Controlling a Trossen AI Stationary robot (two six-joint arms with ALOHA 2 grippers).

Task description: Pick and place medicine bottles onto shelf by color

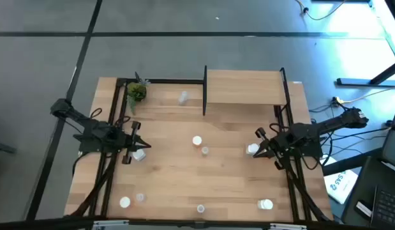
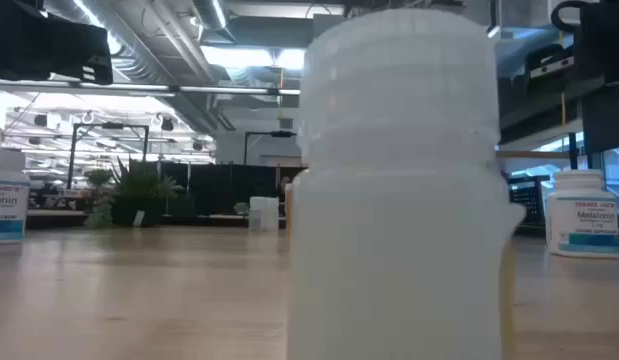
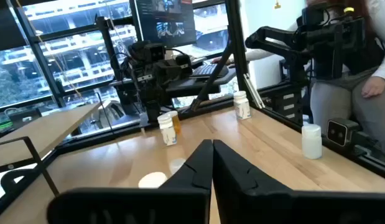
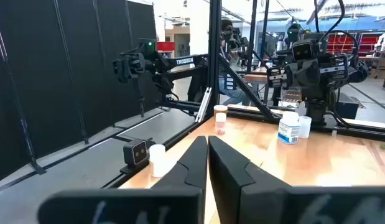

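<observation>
Medicine bottles are scattered over the wooden table: a white one (image 1: 196, 140) and an orange one (image 1: 204, 151) at the middle, a clear one (image 1: 183, 98) at the far side, and several along the near edge. The raised shelf (image 1: 245, 86) stands at the far right with nothing on it. My left gripper (image 1: 138, 142) is shut at the table's left, beside a white bottle (image 1: 140, 154). My right gripper (image 1: 258, 144) is shut at the right, beside another white bottle (image 1: 252, 149). Neither holds anything. In the wrist views both pairs of fingers, left (image 3: 212, 149) and right (image 4: 208, 144), are closed together.
A small green potted plant (image 1: 136, 92) stands at the far left corner. Black frame posts (image 1: 204, 89) flank the shelf. In the low view one white bottle (image 2: 399, 190) fills the foreground. A person (image 3: 360, 74) sits beyond the table's near edge, toward the right.
</observation>
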